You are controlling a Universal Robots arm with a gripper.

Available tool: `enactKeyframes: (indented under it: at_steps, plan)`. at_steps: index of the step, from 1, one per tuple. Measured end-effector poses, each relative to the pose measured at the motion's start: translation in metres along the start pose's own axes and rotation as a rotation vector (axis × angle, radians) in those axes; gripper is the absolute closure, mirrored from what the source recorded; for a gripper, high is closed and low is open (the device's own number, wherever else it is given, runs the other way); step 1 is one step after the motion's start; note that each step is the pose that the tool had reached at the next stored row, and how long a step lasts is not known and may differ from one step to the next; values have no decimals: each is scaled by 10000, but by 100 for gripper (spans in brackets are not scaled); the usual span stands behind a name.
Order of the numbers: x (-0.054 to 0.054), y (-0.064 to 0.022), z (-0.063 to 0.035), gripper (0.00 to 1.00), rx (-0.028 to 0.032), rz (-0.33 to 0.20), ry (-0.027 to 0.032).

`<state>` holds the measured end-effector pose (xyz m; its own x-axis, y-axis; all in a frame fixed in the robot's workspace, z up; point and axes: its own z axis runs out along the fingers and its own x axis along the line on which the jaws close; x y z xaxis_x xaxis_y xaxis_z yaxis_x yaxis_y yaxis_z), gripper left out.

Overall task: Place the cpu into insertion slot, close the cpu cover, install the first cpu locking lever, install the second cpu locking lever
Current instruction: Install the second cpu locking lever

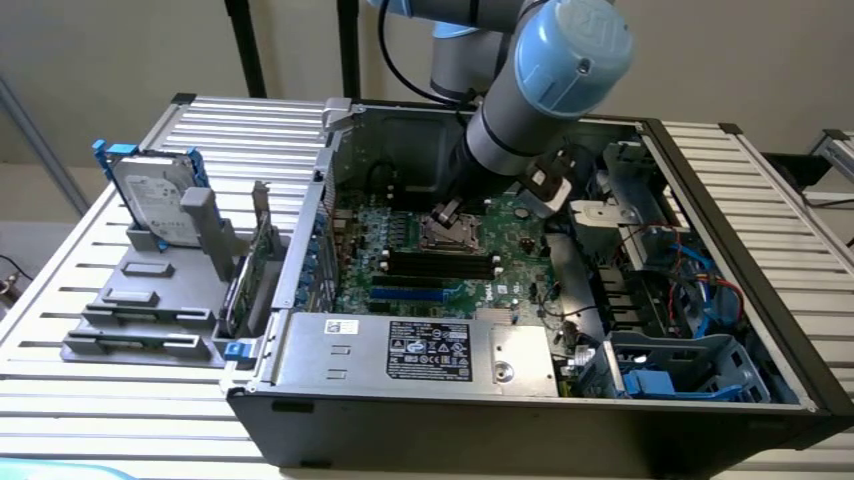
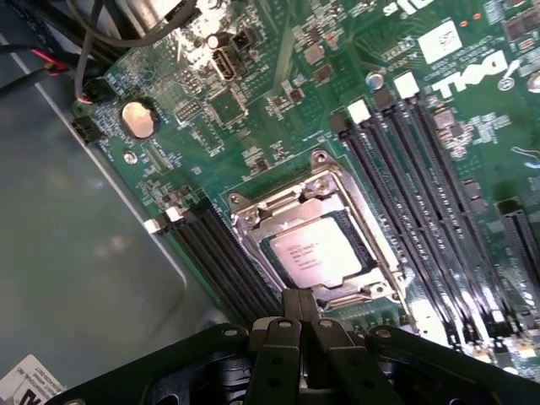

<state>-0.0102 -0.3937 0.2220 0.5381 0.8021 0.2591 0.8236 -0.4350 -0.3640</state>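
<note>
1. The jaws [image 2: 297, 316] are pressed together with nothing between them, their dark tips just above the edge of the socket [image 2: 316, 245] on the motherboard [image 2: 253, 126].
2. The cpu [image 2: 319, 253] lies flat inside the socket, its pale silvery face up with printed text on it.
3. The cover [image 2: 253, 213], a silvery metal frame, lies down around the cpu, whose face shows through the window.
4. Whether the locking levers are latched cannot be told.
5. Long black memory slots [image 2: 422, 194] run along 2 opposite sides of the socket.
6. A round coin battery [image 2: 138, 119] sits on the motherboard well apart from the socket, near a bundle of cables [image 2: 93, 42].
7. In the exterior view the arm [image 1: 534, 90] reaches down into an open computer case [image 1: 534, 420] lying on a slatted table [image 1: 240, 125], with the jaws [image 1: 447, 215] over the socket [image 1: 451, 235] near the middle of the motherboard [image 1: 507, 280].
8. A grey power supply [image 1: 400, 350] fills the case's near edge.
9. On the table by its edge at the exterior view's left, a hard drive [image 1: 150, 200] stands upright in a grey holder [image 1: 147, 300].
</note>
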Motion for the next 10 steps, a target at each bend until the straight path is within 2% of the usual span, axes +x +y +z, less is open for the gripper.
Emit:
enactKeyframes:
  at_steps: [10]
  plan:
    - [-226, -88, -162, 89, -20, 4, -23]
